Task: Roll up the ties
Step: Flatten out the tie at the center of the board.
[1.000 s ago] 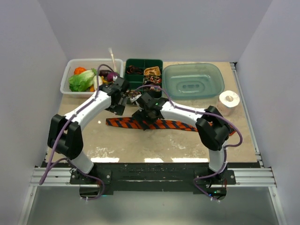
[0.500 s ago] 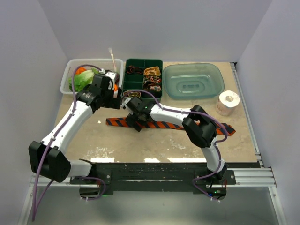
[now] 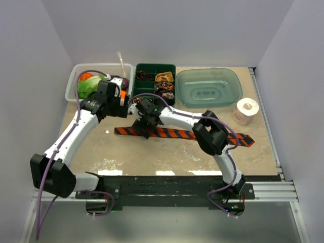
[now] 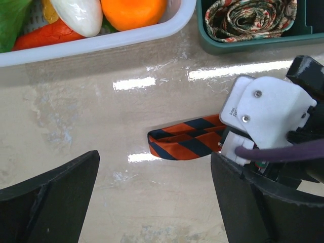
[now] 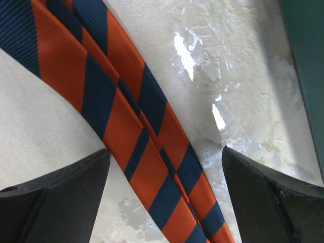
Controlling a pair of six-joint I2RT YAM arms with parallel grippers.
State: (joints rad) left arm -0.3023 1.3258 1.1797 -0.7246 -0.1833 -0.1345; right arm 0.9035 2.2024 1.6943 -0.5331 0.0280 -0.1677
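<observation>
The orange-and-navy striped tie point(image 3: 174, 134) lies flat and unrolled on the table point(image 3: 152, 157), running from 9 o'clock to 3 o'clock across its middle. The right hand point(image 3: 143, 124) hovers over the strip close to its 9 o'clock end, fingers spread wide to either side of the fabric, grasping nothing. The left hand point(image 3: 120, 99) hangs at about 11 o'clock from that end, beside the white bin point(image 3: 73, 91), likewise released and empty. Coiled ties point(image 4: 248, 17) sit in the green divided tray point(image 3: 155, 68) at 12 o'clock. The roll looks unstarted; the step in hand seems to be taking hold of the tie's end. Next, a hand must drop onto that end, pinch the thin cloth off the table and fold it over itself.
</observation>
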